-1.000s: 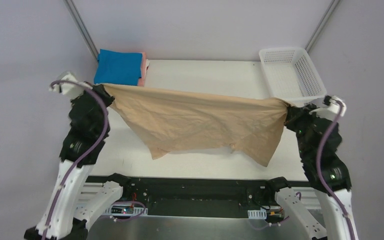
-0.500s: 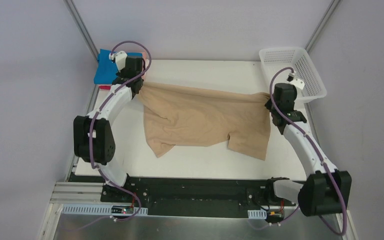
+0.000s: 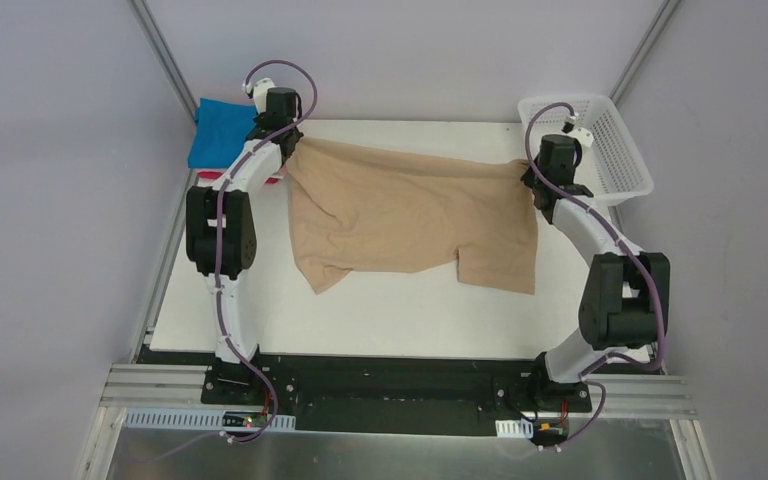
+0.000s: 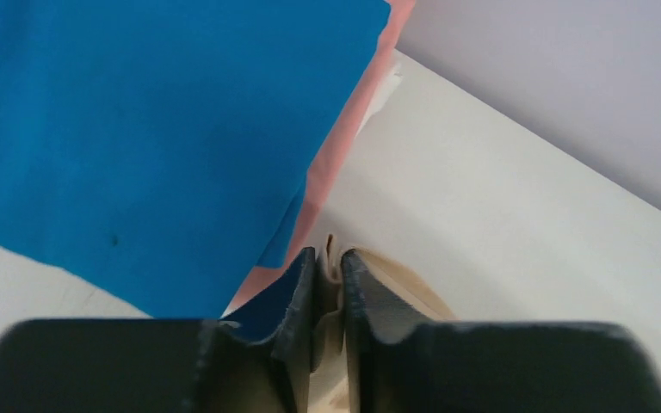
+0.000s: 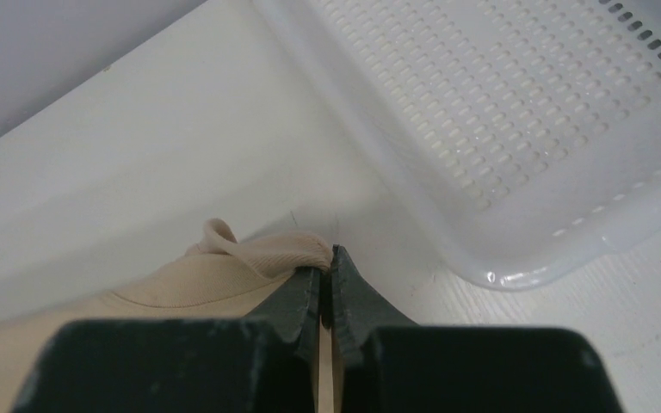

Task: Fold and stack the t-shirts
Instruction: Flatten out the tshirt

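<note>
The tan t-shirt (image 3: 410, 215) lies spread across the far half of the table, its near part wrinkled. My left gripper (image 3: 288, 148) is shut on its far left corner (image 4: 331, 258), next to a folded bright blue shirt (image 3: 222, 135) that lies on a pink one (image 4: 344, 138). My right gripper (image 3: 532, 168) is shut on the shirt's far right corner, a ribbed hem (image 5: 267, 249), just left of the basket. The white and red shirts are barely in view.
A white plastic mesh basket (image 3: 615, 165) stands at the far right corner, close to my right gripper; it also shows in the right wrist view (image 5: 499, 120). Both arms reach far forward over the table. The walls stand close behind.
Both arms have stretched forward and carried the tan shirt from hanging in the air down onto the far part of the table. The shirt now lies flat.
</note>
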You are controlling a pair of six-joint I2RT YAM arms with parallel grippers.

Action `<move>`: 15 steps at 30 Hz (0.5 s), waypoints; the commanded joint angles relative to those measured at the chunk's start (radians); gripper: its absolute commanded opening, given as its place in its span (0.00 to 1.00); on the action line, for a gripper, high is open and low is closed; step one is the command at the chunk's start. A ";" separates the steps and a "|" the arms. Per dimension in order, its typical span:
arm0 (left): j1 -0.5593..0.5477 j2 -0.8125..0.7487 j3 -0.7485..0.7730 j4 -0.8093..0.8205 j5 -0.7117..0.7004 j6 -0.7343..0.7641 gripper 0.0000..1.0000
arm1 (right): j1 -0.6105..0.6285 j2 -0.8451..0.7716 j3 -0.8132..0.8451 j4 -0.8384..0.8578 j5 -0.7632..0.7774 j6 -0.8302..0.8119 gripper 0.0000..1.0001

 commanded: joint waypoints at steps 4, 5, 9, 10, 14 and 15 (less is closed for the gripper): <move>0.015 0.087 0.157 0.022 0.055 0.080 0.51 | -0.021 0.126 0.153 0.050 0.019 -0.021 0.21; 0.015 0.093 0.178 -0.008 0.064 0.086 0.61 | -0.022 0.131 0.180 0.017 0.009 -0.017 0.36; 0.004 0.022 0.179 -0.054 0.127 0.103 0.94 | -0.014 0.074 0.218 -0.089 -0.061 0.004 0.79; -0.002 -0.010 0.164 -0.064 0.140 0.106 0.98 | -0.009 0.046 0.206 -0.103 -0.072 0.014 0.87; -0.042 -0.164 0.077 -0.109 0.172 0.111 0.99 | 0.009 -0.102 0.125 -0.139 -0.118 0.052 0.99; -0.055 -0.207 0.051 -0.130 0.171 0.111 0.99 | 0.009 -0.144 0.103 -0.151 -0.128 0.078 0.99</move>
